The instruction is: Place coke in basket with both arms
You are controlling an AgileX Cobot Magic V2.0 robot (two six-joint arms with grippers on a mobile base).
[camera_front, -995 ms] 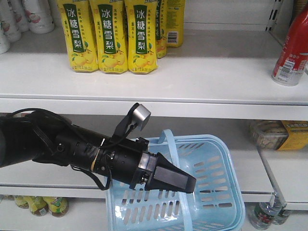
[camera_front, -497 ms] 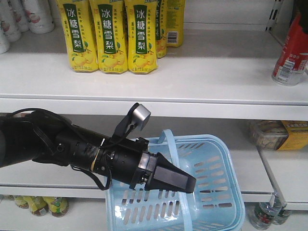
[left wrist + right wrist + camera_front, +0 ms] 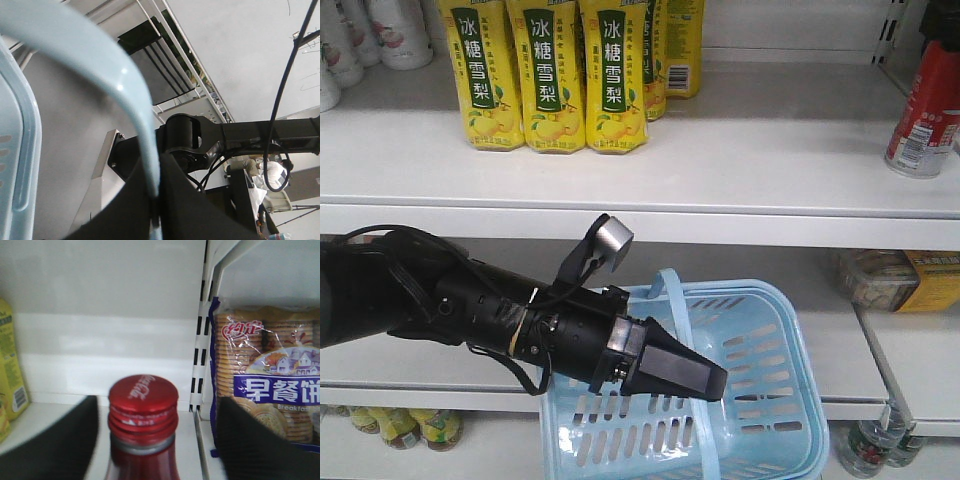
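The coke (image 3: 923, 110) stands at the far right of the upper shelf, partly cut by the frame edge. In the right wrist view its red cap (image 3: 143, 402) sits between the two dark fingers of my right gripper (image 3: 155, 440), which is open and touches neither side. The pale blue basket (image 3: 775, 390) hangs in front of the lower shelf. My left gripper (image 3: 685, 372) is shut on its swing-up handle (image 3: 675, 300). In the left wrist view the handle (image 3: 135, 100) runs down into the shut jaws of my left gripper (image 3: 154, 210).
Yellow pear-drink bottles (image 3: 545, 75) line the upper shelf at the left. A biscuit pack (image 3: 270, 375) stands just right of the coke, behind a slotted shelf upright (image 3: 202, 325). Packets (image 3: 900, 278) lie on the middle shelf at the right. A few small bottles (image 3: 410, 425) stand at the left and right of the bottom shelf.
The left arm and basket have stayed put. At the right edge of the front view the coke's top is now hidden by my dark right gripper.
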